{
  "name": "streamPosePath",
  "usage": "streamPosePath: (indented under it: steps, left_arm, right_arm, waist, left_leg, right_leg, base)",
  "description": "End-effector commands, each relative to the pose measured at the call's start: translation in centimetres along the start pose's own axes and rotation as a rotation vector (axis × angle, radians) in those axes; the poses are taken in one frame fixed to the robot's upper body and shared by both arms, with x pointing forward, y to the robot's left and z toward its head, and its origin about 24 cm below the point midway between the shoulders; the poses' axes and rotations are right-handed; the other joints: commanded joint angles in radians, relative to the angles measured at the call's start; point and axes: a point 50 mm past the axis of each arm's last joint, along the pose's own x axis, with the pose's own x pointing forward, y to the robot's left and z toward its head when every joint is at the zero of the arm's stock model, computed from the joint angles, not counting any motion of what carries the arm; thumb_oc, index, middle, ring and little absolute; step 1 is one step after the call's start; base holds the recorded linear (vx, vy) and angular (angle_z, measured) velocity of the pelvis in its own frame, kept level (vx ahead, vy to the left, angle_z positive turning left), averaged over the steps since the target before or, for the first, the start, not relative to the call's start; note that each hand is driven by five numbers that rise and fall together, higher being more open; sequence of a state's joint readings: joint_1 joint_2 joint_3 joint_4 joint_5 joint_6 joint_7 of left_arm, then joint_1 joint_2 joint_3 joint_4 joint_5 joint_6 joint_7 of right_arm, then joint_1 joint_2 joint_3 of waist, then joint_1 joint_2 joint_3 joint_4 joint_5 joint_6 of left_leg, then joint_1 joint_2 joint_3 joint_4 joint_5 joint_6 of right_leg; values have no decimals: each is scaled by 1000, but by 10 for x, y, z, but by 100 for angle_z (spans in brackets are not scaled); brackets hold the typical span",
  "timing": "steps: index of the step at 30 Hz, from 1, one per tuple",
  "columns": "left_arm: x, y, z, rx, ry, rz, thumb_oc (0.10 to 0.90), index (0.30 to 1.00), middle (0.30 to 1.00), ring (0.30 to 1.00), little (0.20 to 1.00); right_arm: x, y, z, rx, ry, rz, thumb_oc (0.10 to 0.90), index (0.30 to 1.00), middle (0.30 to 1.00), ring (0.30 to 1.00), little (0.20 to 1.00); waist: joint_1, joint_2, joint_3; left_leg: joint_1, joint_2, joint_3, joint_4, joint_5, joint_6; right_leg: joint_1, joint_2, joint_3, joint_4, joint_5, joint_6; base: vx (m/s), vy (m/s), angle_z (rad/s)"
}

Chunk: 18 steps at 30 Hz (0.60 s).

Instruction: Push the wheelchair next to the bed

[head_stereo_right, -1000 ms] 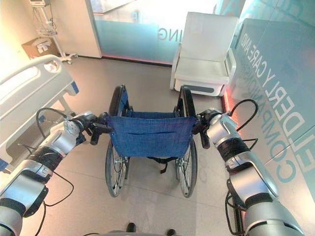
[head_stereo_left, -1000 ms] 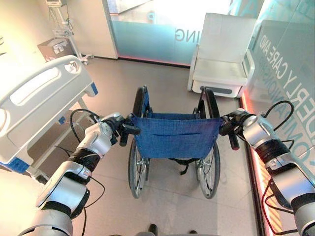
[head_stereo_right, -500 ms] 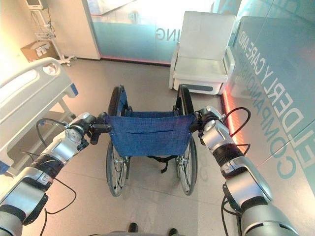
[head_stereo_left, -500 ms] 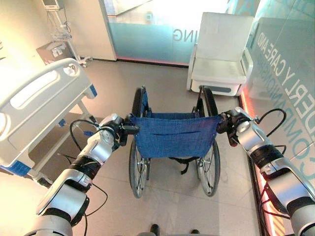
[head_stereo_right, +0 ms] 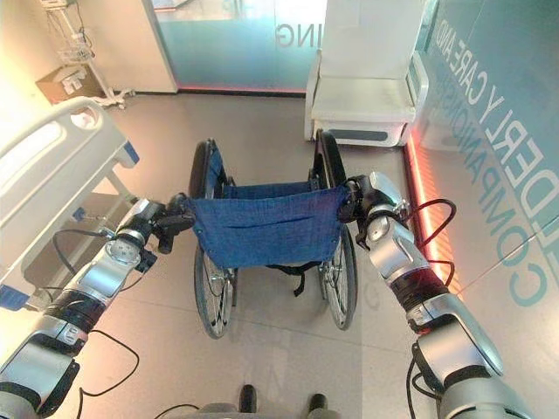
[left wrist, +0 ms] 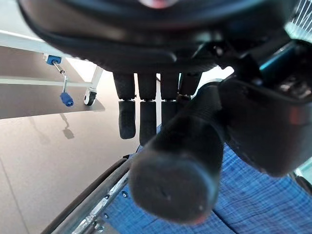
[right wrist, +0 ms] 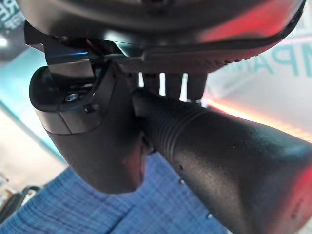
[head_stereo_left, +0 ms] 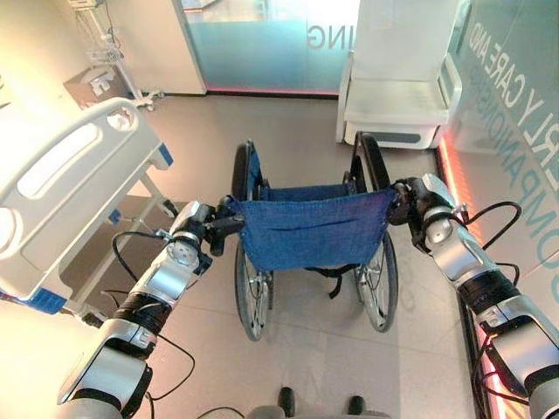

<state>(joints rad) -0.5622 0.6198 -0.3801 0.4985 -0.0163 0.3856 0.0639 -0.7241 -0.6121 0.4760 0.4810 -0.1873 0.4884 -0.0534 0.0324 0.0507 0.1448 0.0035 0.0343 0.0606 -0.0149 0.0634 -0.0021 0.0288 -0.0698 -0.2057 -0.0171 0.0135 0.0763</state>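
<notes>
Left hand (head_stereo_left: pixel 205 229) curled round left push handle (left wrist: pixel 178 161) of wheelchair (head_stereo_left: pixel 310 231), fingers (left wrist: pixel 140 113) hooked over grip, thumb on other side. Right hand (head_stereo_left: pixel 417 202) wrapped likewise round right push handle (right wrist: pixel 219 156), ribbed black grip filling palm. Wheelchair stands mid-floor, blue fabric back toward robot, big wheels either side. Bed (head_stereo_left: pixel 65 188) with white end rail just beside it on robot's left. White armchair (head_stereo_left: pixel 397 87) ahead, near glass wall (head_stereo_left: pixel 515 122) carrying large pale lettering, seen mirrored
</notes>
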Motion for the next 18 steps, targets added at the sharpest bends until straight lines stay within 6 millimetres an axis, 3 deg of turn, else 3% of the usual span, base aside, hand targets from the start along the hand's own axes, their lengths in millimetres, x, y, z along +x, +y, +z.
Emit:
streamPosePath:
  steps: [1,12,18]
  left_arm:
    - [-8,-52,6,-86,-126,-196,400,300,300,300,300]
    - [-2,-49,13,-197,-143,-136,400,300,300,300,300]
    - [0,-45,22,-190,-181,-125,400,300,300,300,300]
  right_arm:
    - [1,23,7,-51,-69,133,400,300,300,300,300]
    - [7,-7,33,-126,-207,13,400,300,300,300,300]
    - [14,-7,26,-125,-152,43,400,300,300,300,300]
  waist:
    - [26,-46,95]
    - [41,-52,94]
    - [60,-60,98]
  left_leg:
    - [-14,-46,11,71,-100,19]
    - [-13,-58,4,97,-120,31]
    - [-7,-67,8,115,-134,46]
  right_leg:
    - [-26,-22,9,94,-50,-5]
    - [-21,-40,9,108,-52,1]
    - [-25,-62,8,141,-47,19]
  base:
    - [0,0,0]
    - [5,42,0]
    - [36,52,1]
